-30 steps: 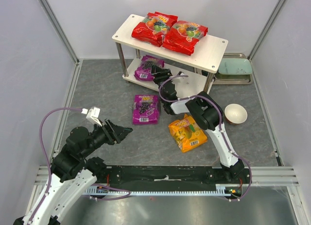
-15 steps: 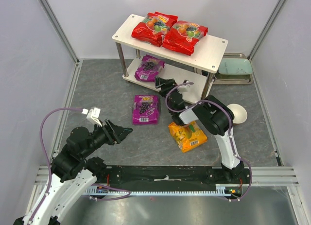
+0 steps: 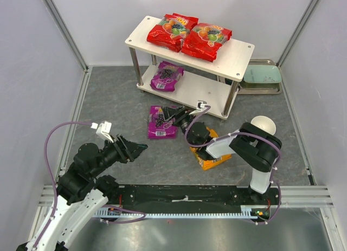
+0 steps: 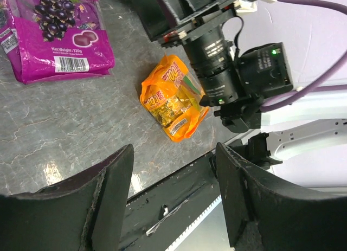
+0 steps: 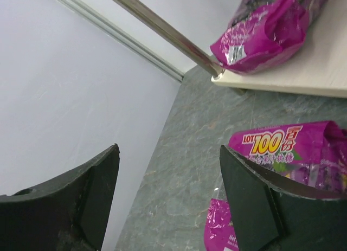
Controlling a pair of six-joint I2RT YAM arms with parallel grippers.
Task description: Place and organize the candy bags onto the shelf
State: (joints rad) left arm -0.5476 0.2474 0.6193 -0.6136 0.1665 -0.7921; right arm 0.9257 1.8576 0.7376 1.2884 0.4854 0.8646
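You have one shelf (image 3: 238, 49): two red bags (image 3: 172, 30) side by side on its top tier, one purple bag (image 3: 167, 76) on its lower tier. On your table (image 3: 114, 99): floor purple bag (image 3: 159, 123), orange bag (image 4: 172, 99). Your right gripper (image 5: 168, 153): spread, empty, over the floor purple bag's edge. Your left gripper (image 4: 173, 148): spread, empty.

Desk (image 3: 114, 107): grey, marbled, faint sheen; the same surface shows in both wrist views.
Tray (image 3: 262, 76): pale green, silvery rim, at 2 o'clock in the overhead view, in the far right corner close to the wall.
Bowl (image 3: 264, 122): white, round, upright, at 3 o'clock; near the tray but apart from it; near edge hidden.
Walls (image 3: 32, 61): plain white panels on three sides.
Aluminium posts (image 3: 64, 30): at the far corners.
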